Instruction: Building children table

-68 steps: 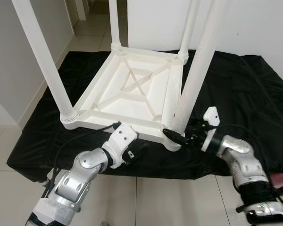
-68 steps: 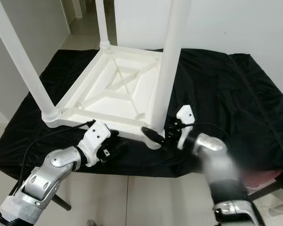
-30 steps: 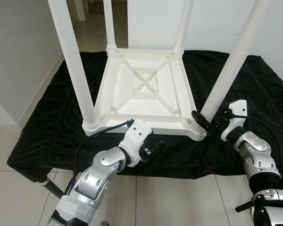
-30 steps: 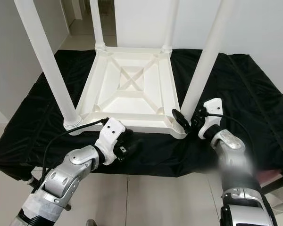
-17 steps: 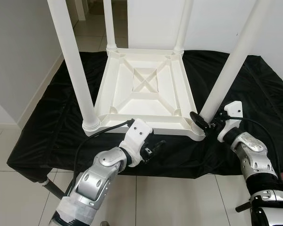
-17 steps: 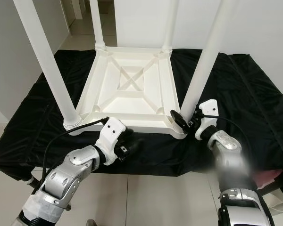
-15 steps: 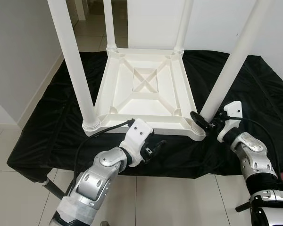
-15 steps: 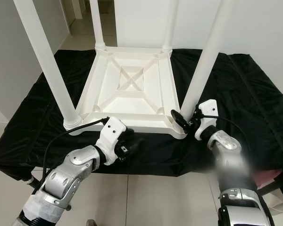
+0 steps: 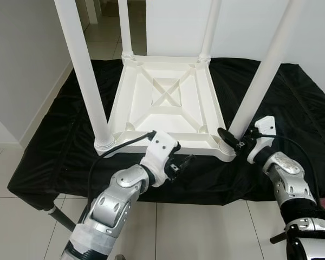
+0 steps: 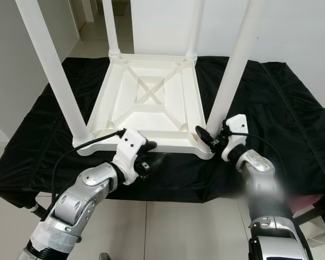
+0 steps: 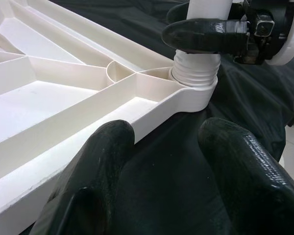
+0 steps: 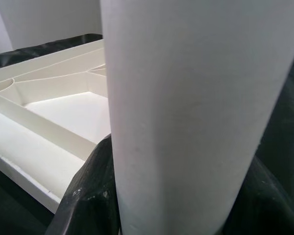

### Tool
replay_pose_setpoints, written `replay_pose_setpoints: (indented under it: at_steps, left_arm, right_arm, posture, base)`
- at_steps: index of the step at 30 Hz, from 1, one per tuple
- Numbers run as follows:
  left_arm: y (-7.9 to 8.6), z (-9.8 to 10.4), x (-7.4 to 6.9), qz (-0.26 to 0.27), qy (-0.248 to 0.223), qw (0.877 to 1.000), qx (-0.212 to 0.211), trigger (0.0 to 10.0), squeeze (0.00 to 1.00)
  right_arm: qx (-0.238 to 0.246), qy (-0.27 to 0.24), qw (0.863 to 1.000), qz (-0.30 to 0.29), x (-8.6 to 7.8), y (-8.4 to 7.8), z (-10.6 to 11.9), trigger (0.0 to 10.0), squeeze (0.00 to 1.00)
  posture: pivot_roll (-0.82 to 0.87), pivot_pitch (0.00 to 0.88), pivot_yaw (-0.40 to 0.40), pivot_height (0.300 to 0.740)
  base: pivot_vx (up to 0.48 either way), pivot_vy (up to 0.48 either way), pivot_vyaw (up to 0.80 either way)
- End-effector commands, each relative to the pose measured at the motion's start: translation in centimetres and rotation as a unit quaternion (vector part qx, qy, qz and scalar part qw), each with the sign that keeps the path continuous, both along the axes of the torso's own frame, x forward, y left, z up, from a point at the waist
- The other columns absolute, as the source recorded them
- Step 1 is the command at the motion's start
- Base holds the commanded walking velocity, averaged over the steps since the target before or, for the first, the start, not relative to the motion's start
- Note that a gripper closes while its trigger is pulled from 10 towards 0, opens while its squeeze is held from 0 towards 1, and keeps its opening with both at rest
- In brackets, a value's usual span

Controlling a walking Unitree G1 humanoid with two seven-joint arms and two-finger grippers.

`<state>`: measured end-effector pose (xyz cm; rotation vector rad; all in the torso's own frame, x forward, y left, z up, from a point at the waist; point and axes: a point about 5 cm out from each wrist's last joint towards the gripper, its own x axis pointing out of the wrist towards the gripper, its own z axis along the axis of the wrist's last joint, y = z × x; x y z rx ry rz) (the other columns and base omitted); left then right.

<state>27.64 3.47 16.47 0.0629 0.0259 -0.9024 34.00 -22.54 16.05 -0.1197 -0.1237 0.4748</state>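
Observation:
A white children's table lies upside down on a black cloth, its four legs pointing up. My right gripper is shut around the base of the near right leg, just above the threaded collar. In the right wrist view that leg stands between the black fingers. My left gripper is open at the table's near rim, close to the same corner. Both of its fingers hang over the cloth, clear of the rim.
The cloth covers a low platform whose front edge runs just below my grippers. Pale tiled floor lies in front, a white wall stands at the left, and a doorway opens behind the table.
The table has swung from a skewed pose to sit square to me, with the right gripper staying on its leg. The left gripper has crept up and right toward the near rim.

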Motion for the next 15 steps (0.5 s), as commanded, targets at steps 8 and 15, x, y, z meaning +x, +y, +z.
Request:
replay_pose_setpoints:
  at_steps: [8,15]
  left_arm:
    - [0.2,-0.4,-0.1,0.031,-0.004,1.000,0.005,10.0,0.00]
    - [0.2,-0.4,0.1,0.030,-0.003,1.000,0.006,10.0,0.00]
  right_arm:
    - [0.035,-0.018,0.994,-0.102,-0.6,1.3,0.3,10.0,0.00]
    - [0.100,-0.009,0.972,-0.214,-1.4,3.6,0.1,10.0,0.00]
  posture:
    - [-0.04,0.053,-0.008,0.740]
    - [-0.05,0.058,-0.004,0.740]
  base:
    - [0.000,0.000,0.00]
    - [0.000,0.000,0.00]
